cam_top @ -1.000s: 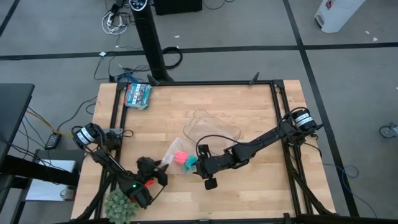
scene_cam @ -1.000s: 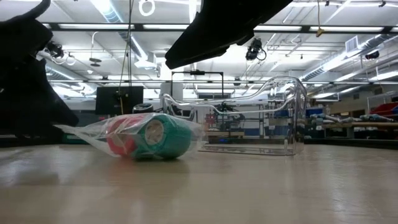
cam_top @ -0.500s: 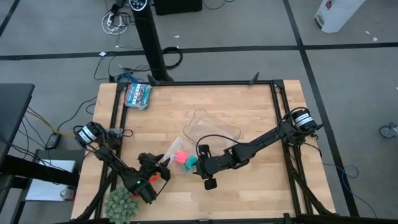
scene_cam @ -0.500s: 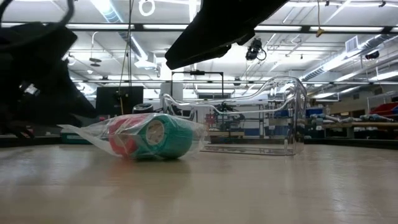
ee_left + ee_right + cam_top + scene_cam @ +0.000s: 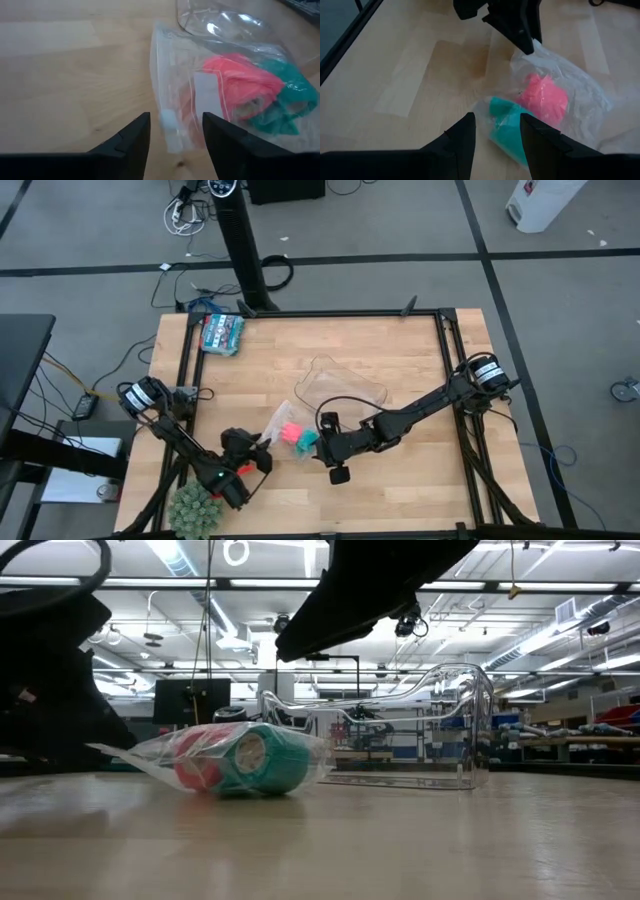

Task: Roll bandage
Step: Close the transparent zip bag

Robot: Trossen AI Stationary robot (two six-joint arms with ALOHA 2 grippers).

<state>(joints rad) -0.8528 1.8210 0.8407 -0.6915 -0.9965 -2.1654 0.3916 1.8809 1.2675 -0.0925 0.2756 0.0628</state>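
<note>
Scene: a wooden table (image 5: 400,370) seen from above, with two dark robot arms reaching toward its middle.
Bandage: the bandage (image 5: 235,82) is a bright pink-red chunky roll, sealed inside a clear zip bag (image 5: 175,85) near the table's centre.
Neighbour: a teal roll (image 5: 507,122) lies touching the bandage in the same bag, on its right.
Left gripper: the left gripper (image 5: 172,132) sits low at the bag's left edge, fingers spread apart with the bag's zip end between them, not yet pinching it.
Right gripper: the right gripper (image 5: 497,127) hovers just right of the bag, fingers spread, holding nothing.
Behind: a clear plastic container (image 5: 400,730) stands just beyond the bag, farther from the arms.
Handling: the bandage looks soft, light and squashy; the bag film looks thin and slippery, likely to crumple or slide.
Where to hold: probably the bag's flat zip edge first, pinched firmly, since the roll cannot be reached until the bag opens.
</note>
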